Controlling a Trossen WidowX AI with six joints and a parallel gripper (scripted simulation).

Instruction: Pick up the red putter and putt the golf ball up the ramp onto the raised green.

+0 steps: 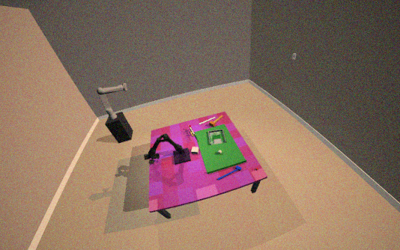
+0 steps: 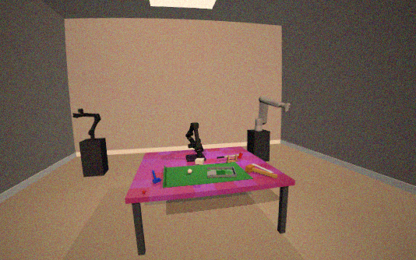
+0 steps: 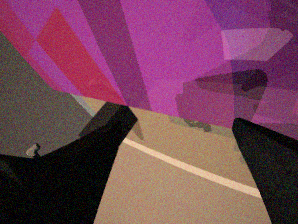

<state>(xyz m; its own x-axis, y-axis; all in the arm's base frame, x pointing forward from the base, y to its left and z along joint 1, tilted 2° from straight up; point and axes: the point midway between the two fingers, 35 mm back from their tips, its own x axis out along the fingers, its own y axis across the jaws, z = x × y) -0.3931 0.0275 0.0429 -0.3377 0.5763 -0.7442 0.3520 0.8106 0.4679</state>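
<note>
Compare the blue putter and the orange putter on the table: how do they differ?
The blue putter lies near one short end of the green mat, by the golf ball's end; the orange putter lies past the opposite end, beside a white stick. Colour differs too. Both lie flat on the table, untouched.

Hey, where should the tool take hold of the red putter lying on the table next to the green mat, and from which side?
Probably the thin shaft near its middle, coming straight down from above. The red putter lies flat on the table, so only its top is free, and the slim shaft fits between the fingers of the open tool. Set the fingers across the shaft. The head is too blurred to judge.
</note>
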